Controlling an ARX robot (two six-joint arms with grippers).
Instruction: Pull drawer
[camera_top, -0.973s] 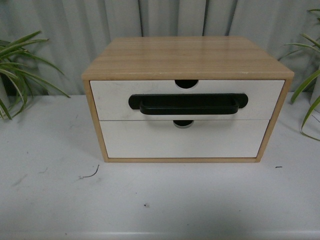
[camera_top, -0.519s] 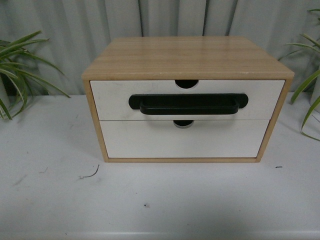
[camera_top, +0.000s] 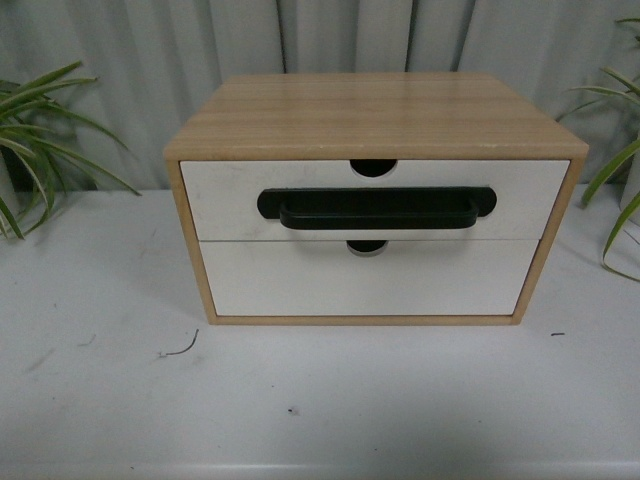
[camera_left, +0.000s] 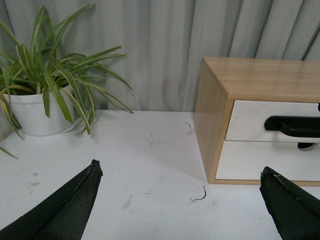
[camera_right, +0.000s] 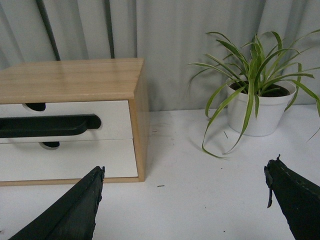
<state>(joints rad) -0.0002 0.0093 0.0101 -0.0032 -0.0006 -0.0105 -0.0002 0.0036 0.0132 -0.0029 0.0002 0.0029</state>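
A light wood cabinet (camera_top: 375, 115) stands on the white table. Its upper drawer (camera_top: 230, 200) has a white front, a long black bar handle (camera_top: 376, 208) and a half-round notch in its upper edge; it sits flush, closed. Neither arm shows in the front view. In the left wrist view my left gripper (camera_left: 180, 187) is open over bare table, left of the cabinet, with the drawer (camera_left: 250, 120) ahead of it. In the right wrist view my right gripper (camera_right: 185, 187) is open off the cabinet's right side, with the handle (camera_right: 50, 125) ahead of it.
Below the drawer is a plain white drawer front (camera_top: 370, 280) without a handle. A potted plant (camera_left: 37, 100) stands left of the cabinet, another (camera_right: 257, 100) to its right. A grey curtain hangs behind. A small wire scrap (camera_top: 180, 350) lies on the table.
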